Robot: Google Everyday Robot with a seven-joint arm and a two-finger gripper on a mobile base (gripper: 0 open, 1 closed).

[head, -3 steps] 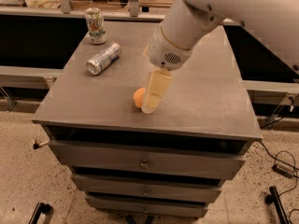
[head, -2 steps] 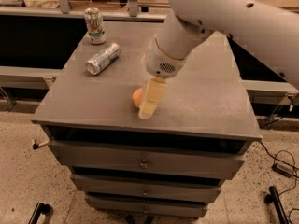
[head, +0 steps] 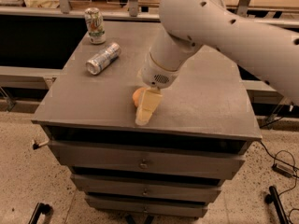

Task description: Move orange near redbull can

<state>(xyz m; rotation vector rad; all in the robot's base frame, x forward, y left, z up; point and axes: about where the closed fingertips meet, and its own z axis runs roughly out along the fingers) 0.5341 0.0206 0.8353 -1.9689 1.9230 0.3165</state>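
Observation:
The orange [head: 137,96] lies on the grey cabinet top [head: 201,101], near its front middle, and only its left part shows. My gripper [head: 146,109] hangs from the white arm directly over the orange's right side and hides the rest of it; its cream tip reaches down to the top near the front edge. The redbull can [head: 103,58], slim and silver, lies on its side at the back left, well apart from the orange.
A can with a white, green and red label [head: 95,25] stands upright at the back left corner. The cabinet has drawers [head: 142,162] below. Shelving runs behind it. Cables [head: 280,167] lie on the floor at the right.
The arm has leaned further over the cabinet and the gripper tip has moved a little lower, toward the front edge. The orange and both cans have stayed in place.

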